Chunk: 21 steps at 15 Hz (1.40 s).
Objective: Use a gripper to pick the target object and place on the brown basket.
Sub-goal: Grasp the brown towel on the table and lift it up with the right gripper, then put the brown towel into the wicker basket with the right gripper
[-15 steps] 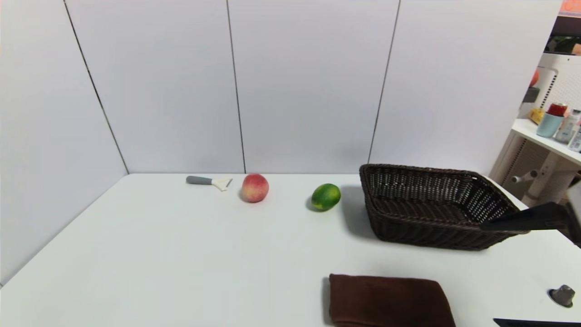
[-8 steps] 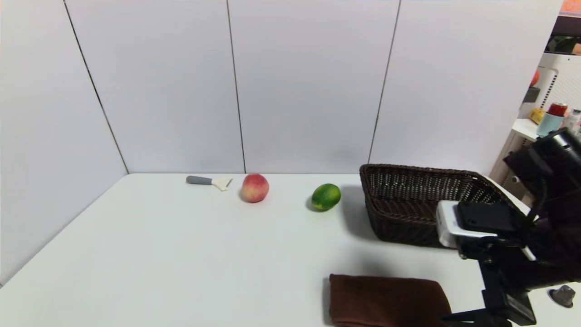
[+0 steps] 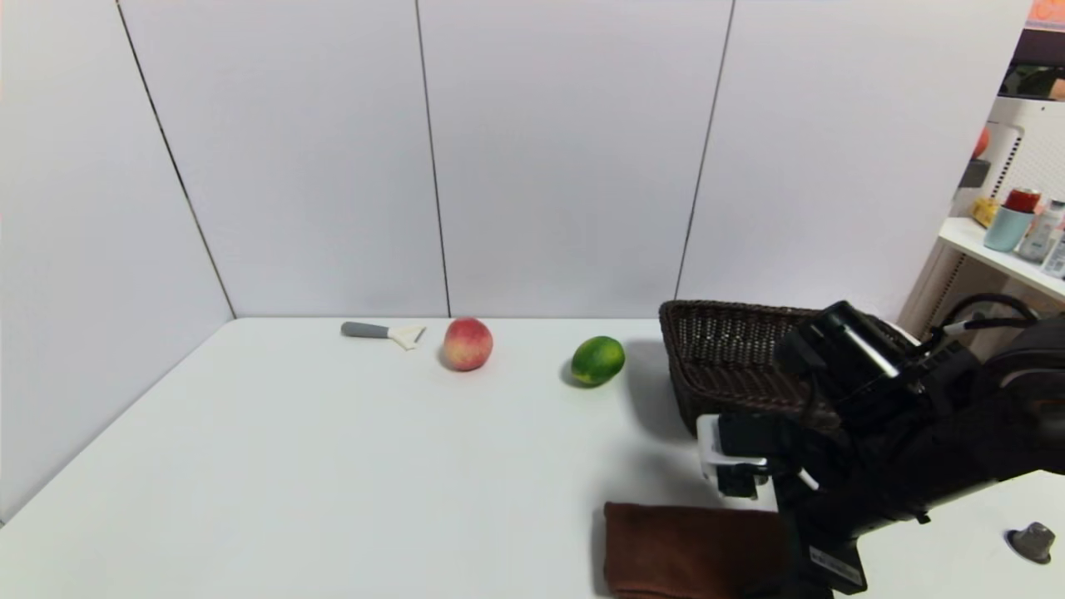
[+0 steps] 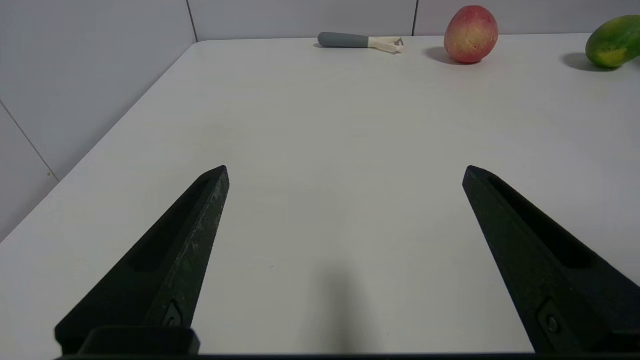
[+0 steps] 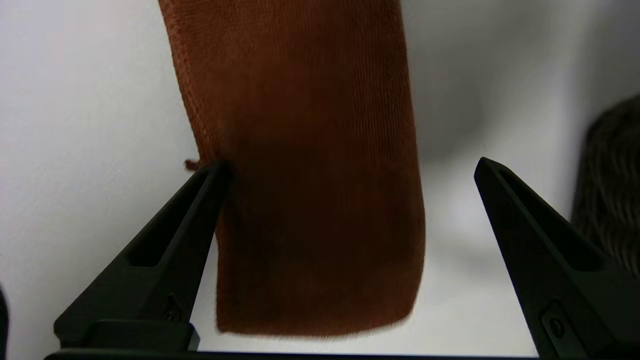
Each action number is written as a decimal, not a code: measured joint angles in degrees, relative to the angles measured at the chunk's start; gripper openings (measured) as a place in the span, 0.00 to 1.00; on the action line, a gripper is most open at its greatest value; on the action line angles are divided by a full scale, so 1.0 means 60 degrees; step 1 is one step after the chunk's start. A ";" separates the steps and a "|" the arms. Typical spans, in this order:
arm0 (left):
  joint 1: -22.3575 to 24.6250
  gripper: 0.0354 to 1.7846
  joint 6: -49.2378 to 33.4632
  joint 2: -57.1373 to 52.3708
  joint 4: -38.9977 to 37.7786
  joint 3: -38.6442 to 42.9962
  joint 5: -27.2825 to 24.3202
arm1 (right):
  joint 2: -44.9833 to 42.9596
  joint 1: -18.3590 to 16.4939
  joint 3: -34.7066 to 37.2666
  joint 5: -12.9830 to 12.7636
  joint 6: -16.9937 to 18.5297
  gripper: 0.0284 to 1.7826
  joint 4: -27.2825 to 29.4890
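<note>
The folded brown towel (image 3: 691, 549) lies flat at the table's front edge, in front of the brown wicker basket (image 3: 732, 349). My right arm (image 3: 874, 433) reaches in from the right and covers the towel's right end and much of the basket. In the right wrist view my right gripper (image 5: 350, 167) is open above the towel (image 5: 310, 175). The towel's end lies between the fingers, with one finger (image 5: 200, 210) over its edge. The basket's side (image 5: 610, 190) shows beside it. My left gripper (image 4: 345, 170) is open and empty over bare table.
A red-yellow peach (image 3: 467, 344), a green lime (image 3: 597, 360) and a grey-handled peeler (image 3: 383, 332) lie along the back wall. A small grey knob (image 3: 1032, 541) sits at the front right. A shelf with bottles (image 3: 1015, 241) stands beyond the table's right edge.
My right arm has swung in from the right edge, moving left and down, and now stands over the towel's right end. The towel, basket and fruit have not moved.
</note>
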 joint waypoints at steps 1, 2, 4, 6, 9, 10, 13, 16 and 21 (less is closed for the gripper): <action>0.0000 0.94 0.0000 0.0000 0.0000 0.0000 0.0000 | 0.0150 0.0081 0.0106 -0.0008 0.0000 0.95 -0.0183; 0.0000 0.94 0.0004 0.0000 0.0000 0.0000 0.0000 | 0.0293 0.0152 0.0215 -0.0008 -0.0006 0.95 -0.0246; 0.0000 0.94 0.0000 0.0000 0.0000 0.0000 0.0000 | 0.0518 0.0226 0.0313 0.0000 -0.0010 0.82 -0.0238; 0.0000 0.94 -0.0004 0.0000 0.0000 0.0000 0.0000 | 0.0628 0.0252 0.0435 -0.0118 0.0008 0.64 -0.0264; 0.0000 0.94 0.0000 0.0000 0.0002 0.0000 0.0000 | 0.0583 0.0244 0.0451 -0.0423 0.0085 0.48 -0.0248; 0.0000 0.94 0.0000 0.0000 0.0000 0.0000 0.0000 | 0.0463 0.0244 0.0431 -0.0463 0.0114 0.43 -0.0215; 0.0000 0.94 0.0000 0.0000 -0.0004 0.0000 0.0000 | -0.0130 0.0118 -0.0004 -0.0449 0.0154 0.18 -0.0201; 0.0000 0.94 -0.0004 0.0000 0.0000 0.0000 0.0000 | -0.0705 -0.0240 -0.1093 -0.0427 0.0158 0.18 -0.0197; 0.0000 0.94 -0.0008 0.0000 0.0000 0.0000 0.0000 | -0.0983 -0.1853 -0.3399 -0.0404 0.0053 0.18 -0.0252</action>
